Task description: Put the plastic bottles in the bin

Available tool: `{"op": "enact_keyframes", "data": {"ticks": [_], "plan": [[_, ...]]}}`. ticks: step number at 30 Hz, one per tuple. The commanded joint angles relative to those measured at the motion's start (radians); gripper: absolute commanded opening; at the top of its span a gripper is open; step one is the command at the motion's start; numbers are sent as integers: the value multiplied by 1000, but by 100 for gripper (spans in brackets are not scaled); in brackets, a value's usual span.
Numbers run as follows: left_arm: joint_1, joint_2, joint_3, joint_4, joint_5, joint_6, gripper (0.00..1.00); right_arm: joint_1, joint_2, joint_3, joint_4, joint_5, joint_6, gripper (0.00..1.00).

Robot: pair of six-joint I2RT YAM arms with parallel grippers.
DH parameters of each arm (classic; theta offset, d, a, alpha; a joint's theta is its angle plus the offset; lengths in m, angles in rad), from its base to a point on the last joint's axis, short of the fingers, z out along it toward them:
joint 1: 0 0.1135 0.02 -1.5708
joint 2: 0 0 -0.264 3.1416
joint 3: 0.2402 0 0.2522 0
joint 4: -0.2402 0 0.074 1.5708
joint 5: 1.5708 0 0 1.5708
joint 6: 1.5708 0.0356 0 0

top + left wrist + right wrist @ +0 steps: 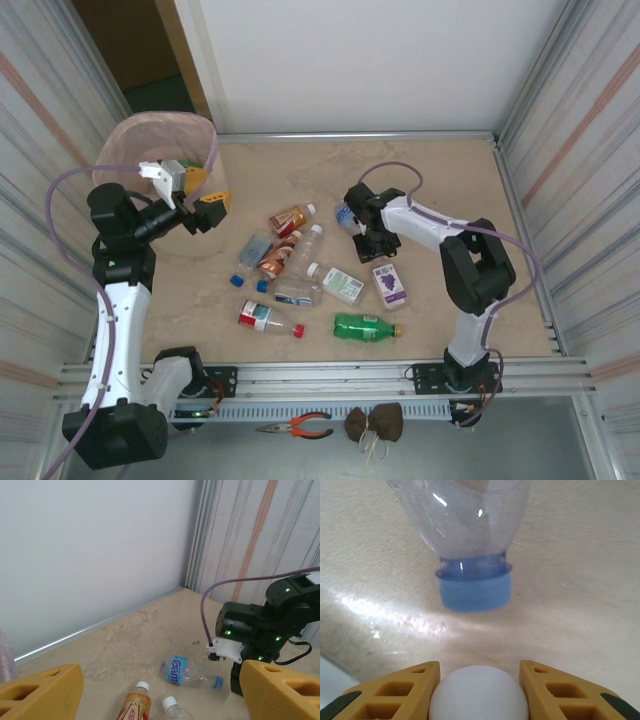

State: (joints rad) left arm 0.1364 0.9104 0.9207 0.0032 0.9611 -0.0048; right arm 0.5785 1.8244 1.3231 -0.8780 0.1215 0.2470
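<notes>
right claw (479,667): fingers drawn in against a white rounded thing, what it is unclear | target: bottle with the purple grape label, lying flat | left claw (192,195): spread wide, empty, beside the bin (128,130), far left | nearer arm: right

Orange-handled pliers (296,428) just beside brown pouch (375,423) on grey front ledge (520,435).

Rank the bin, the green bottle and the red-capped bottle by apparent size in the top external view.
1. bin, by far the largest.
2. green bottle and red-capped bottle: about alike, so unranked.
</notes>
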Motion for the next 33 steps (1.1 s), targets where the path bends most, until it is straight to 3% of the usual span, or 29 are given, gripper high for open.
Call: {"op": "enact_keyframes", "data": {"ticks": [1,9,19,28,33], "plan": [[-22,-2,16,15,1,6,82,4,-120,-11,-46,47,13,39],[-149,2,118,-56,-72,43,83,6,-352,1,-25,27,6,39],[-452,74,168,-59,-288,15,83,-16,-602,-23,206,-87,96,41],[-728,268,253,-55,-460,-69,83,-61,-729,-86,419,-149,176,38],[-824,435,399,-150,-463,-139,82,-68,-761,-113,484,-126,177,38]]}}
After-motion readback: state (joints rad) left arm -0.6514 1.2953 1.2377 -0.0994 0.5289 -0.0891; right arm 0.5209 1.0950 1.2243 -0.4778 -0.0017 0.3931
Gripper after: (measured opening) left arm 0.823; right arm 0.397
